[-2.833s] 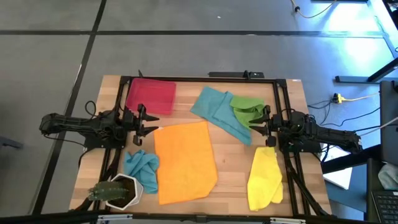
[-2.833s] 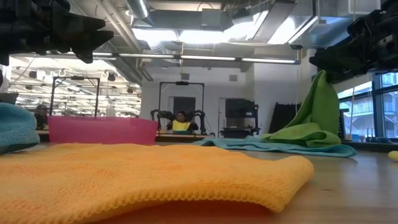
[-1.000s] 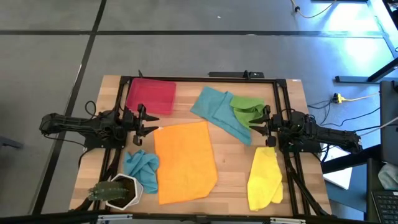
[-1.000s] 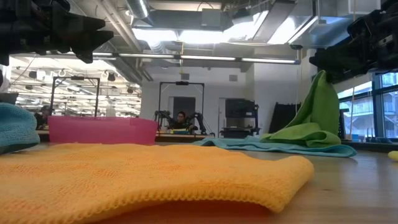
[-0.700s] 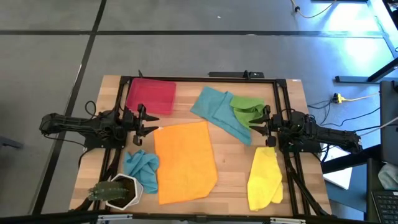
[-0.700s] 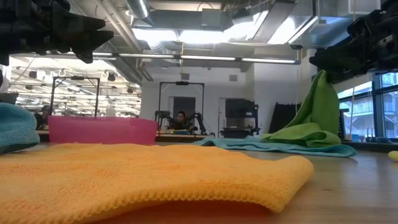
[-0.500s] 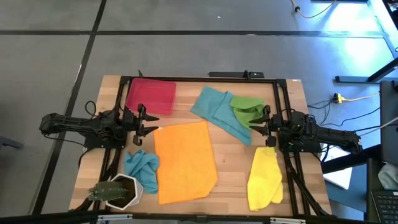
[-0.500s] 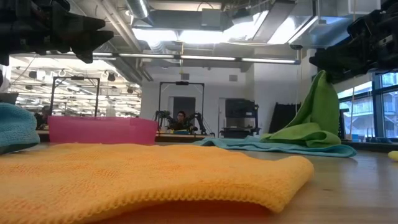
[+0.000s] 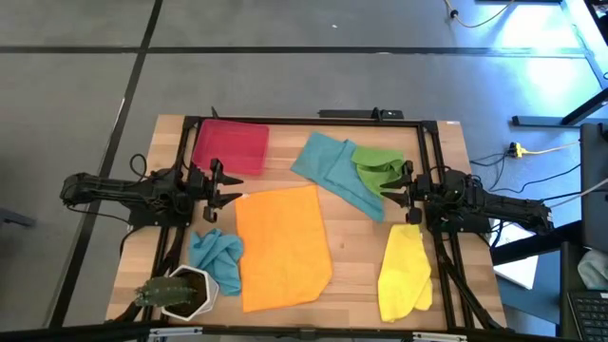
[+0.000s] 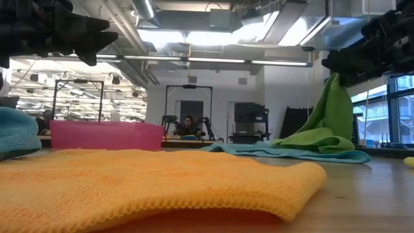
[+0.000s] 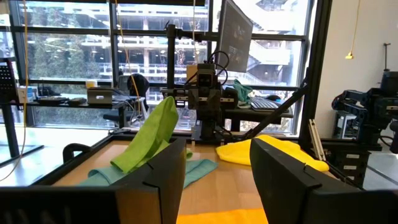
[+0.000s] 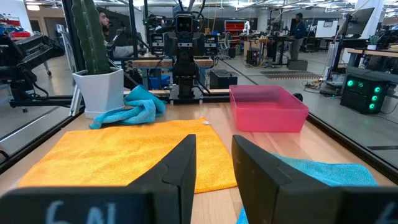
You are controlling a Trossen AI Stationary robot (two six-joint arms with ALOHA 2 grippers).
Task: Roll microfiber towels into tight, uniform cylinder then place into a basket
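Observation:
The orange towel (image 9: 282,247) lies flat mid-table. A teal towel (image 9: 332,171) is spread at the far side, and the green towel (image 9: 377,163) lies on it, rising in a peak (image 10: 332,87). A second teal towel (image 9: 217,256) lies crumpled near the left front. The yellow towel (image 9: 404,271) lies at the right front. The red basket (image 9: 230,147) stands at the far left. My left gripper (image 9: 228,195) hovers open at the orange towel's left edge. My right gripper (image 9: 397,195) hovers open by the green towel, its fingers (image 12: 180,165) close together with nothing between.
A white pot with a cactus (image 9: 176,293) stands at the front left corner. A black frame (image 9: 313,119) runs along the table's far edge and sides. Bare wood (image 9: 356,242) shows between the orange and yellow towels. A person (image 10: 187,124) sits far off in the room.

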